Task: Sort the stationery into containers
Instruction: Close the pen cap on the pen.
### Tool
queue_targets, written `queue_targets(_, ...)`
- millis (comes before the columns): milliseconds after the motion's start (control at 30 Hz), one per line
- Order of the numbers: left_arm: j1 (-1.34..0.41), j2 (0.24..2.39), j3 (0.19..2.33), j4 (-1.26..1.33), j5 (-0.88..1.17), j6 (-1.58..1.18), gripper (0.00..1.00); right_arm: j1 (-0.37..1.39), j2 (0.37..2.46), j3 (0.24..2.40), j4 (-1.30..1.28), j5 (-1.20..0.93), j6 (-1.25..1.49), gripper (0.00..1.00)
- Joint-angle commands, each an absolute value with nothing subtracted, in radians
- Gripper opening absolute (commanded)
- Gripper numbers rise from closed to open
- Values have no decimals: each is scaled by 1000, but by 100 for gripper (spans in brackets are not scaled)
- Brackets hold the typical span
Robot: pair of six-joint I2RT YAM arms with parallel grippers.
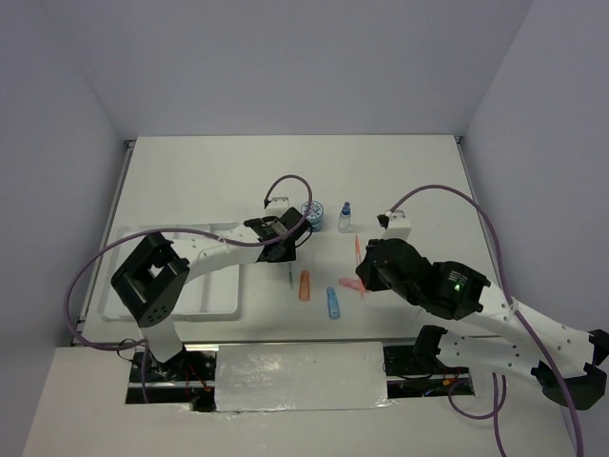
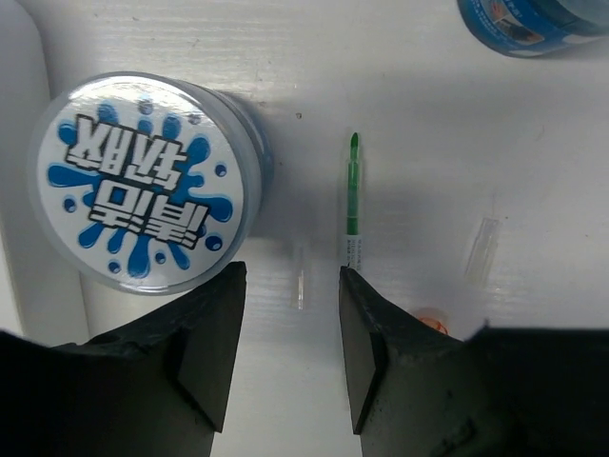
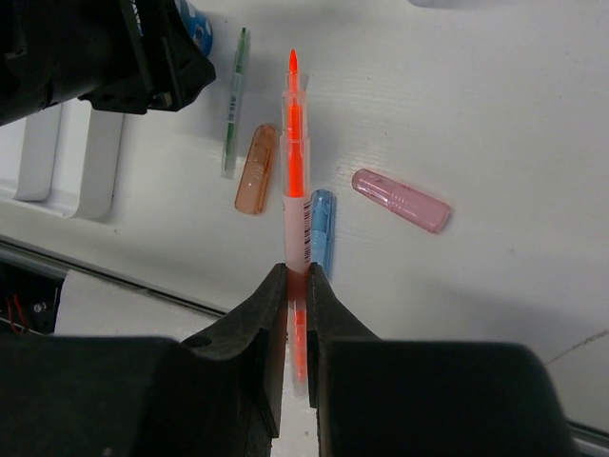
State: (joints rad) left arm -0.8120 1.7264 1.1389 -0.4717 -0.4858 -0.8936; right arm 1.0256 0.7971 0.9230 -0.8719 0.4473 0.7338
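My right gripper is shut on a thin orange pen, which points away from it over the table; the pen also shows in the top view. Below it lie a short orange marker, a blue marker, a pink marker and a thin green pen. My left gripper is open and empty, low over bare table. A blue-and-white pot stands just beyond its left finger and the green pen just beyond its right finger. The white tray lies left.
A tiny clear blue-capped bottle stands behind the left gripper. A small white block is fixed on the right gripper. Purple cables loop over both arms. Walls close the table's sides and back.
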Motion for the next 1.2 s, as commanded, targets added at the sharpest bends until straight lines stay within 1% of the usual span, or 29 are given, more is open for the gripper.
queue_targets(0, -808, 1764, 1141, -428, -462, -890, 56, 1032, 788, 911, -821, 449, 719, 0)
queue_targets(233, -810, 1778, 1103, -390, -422, -900, 52, 1034, 790, 902, -819, 445, 718, 0)
queue_targets(400, -813, 1781, 1083, -382, -422, -905, 45, 1034, 793, 900, -815, 439, 716, 0)
queue_targets(600, -815, 1804, 1072, -370, -419, -907, 43, 1034, 795, 899, -810, 434, 716, 0)
queue_targets(633, -816, 1805, 1069, -368, -417, -905, 39, 1035, 795, 899, -811, 436, 715, 0)
queue_targets(833, -824, 1805, 1055, -359, -405, -914, 31, 1035, 787, 899, -815, 437, 716, 0)
queue_targets(900, -828, 1809, 1049, -357, -397, -917, 23, 1034, 785, 897, -810, 431, 716, 0)
queue_targets(933, -831, 1810, 1048, -362, -396, -922, 9, 1032, 779, 896, -807, 420, 713, 0)
queue_targets(967, -833, 1809, 1048, -367, -396, -923, 1, 1035, 778, 893, -801, 413, 712, 0)
queue_targets(1000, -836, 1806, 1048, -373, -396, -926, 0, 1035, 767, 888, -781, 405, 707, 0)
queue_targets(1100, -860, 1763, 1051, -400, -420, -942, 0, 1034, 749, 862, -738, 385, 695, 0)
queue_targets(1167, -877, 1703, 1068, -442, -452, -950, 0, 1034, 736, 838, -689, 362, 683, 0)
